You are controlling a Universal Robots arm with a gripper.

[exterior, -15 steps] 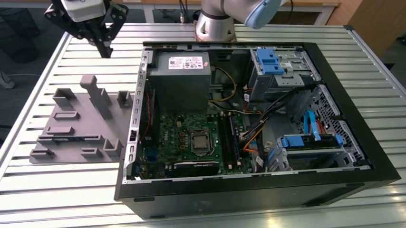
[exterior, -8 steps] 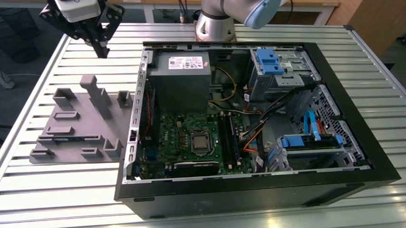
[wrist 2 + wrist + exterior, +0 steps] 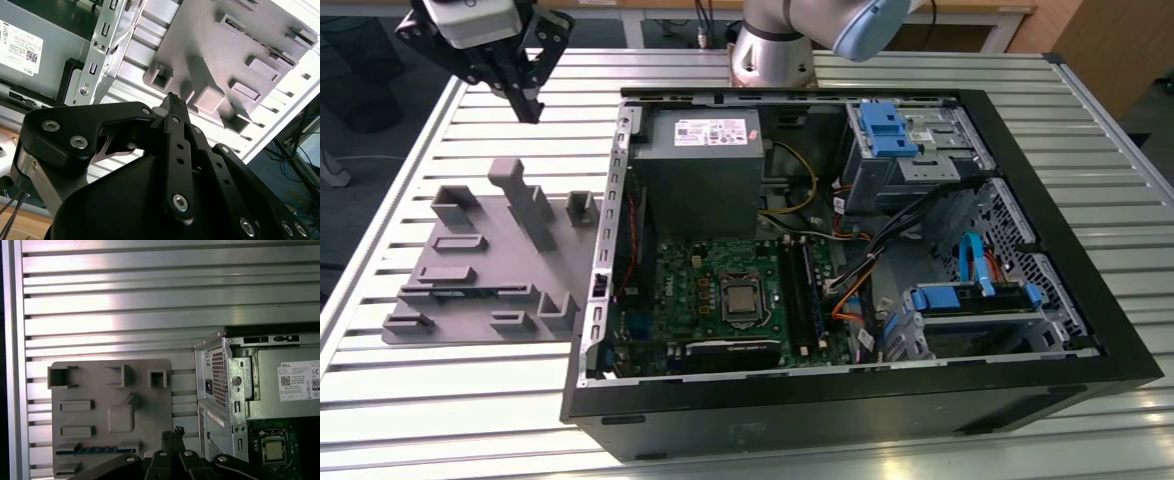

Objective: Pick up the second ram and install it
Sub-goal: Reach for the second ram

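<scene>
Quick status from my remote seat. The gripper (image 3: 528,112) is hanging up in the air over the slatted metal table (image 3: 454,400), on the exterior view's left. It's above the far right part of the gray tray (image 3: 500,270) and touching nothing. The jaws are together and there's nothing between them; in both wrist views the black fingertips (image 3: 173,432) come to one closed point (image 3: 172,97).

The second ram (image 3: 467,292) is sitting in the tray, standing on its long edge in a long slot along the tray's near edge, well away from the gripper. In the first wrist view it shows as a thin blue-green strip (image 3: 92,451) in that slot, with the tray's upright blocks beyond it.

The open PC case (image 3: 854,400) is just to the exterior view's right of the tray, lying on its side. Inside I can see the green motherboard (image 3: 707,270) with the CPU socket (image 3: 739,298) near its middle, and the gray power supply (image 3: 700,160) at the far end. I can't tell from here whether any of the memory slots beside the CPU has a stick in it.
</scene>
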